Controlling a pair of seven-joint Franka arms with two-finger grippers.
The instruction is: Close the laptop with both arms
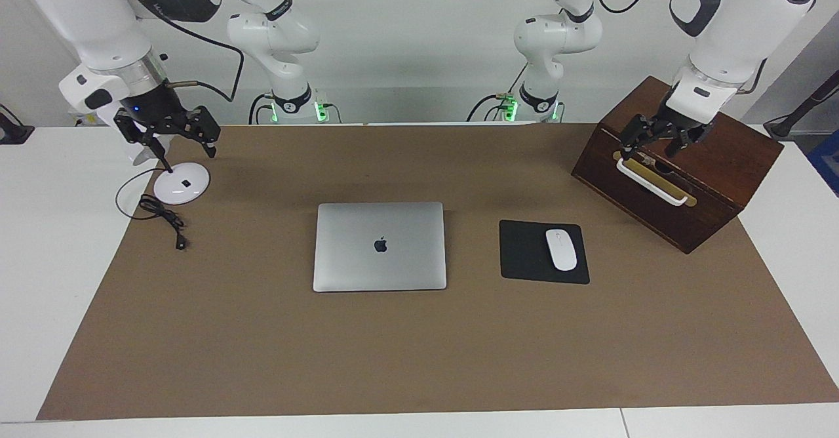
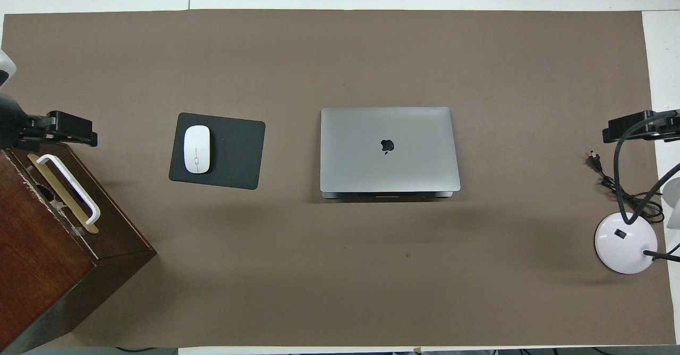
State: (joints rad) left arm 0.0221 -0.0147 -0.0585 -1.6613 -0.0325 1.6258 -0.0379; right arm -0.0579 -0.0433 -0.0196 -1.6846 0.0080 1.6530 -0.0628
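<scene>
We see one laptop (image 1: 379, 246) lying shut at the middle of the brown mat (image 1: 419, 353), its long axis running from one arm's end to the other, its logo upside down as seen from the robots. Beside it, toward the left arm's end, lie one mouse pad (image 1: 524, 254) and one mouse (image 1: 561, 249). The left gripper (image 1: 659, 141) hangs released over one wooden box (image 1: 714, 182); the right gripper (image 1: 172, 132) hangs released off to the side of one lamp base (image 1: 181, 183).
</scene>
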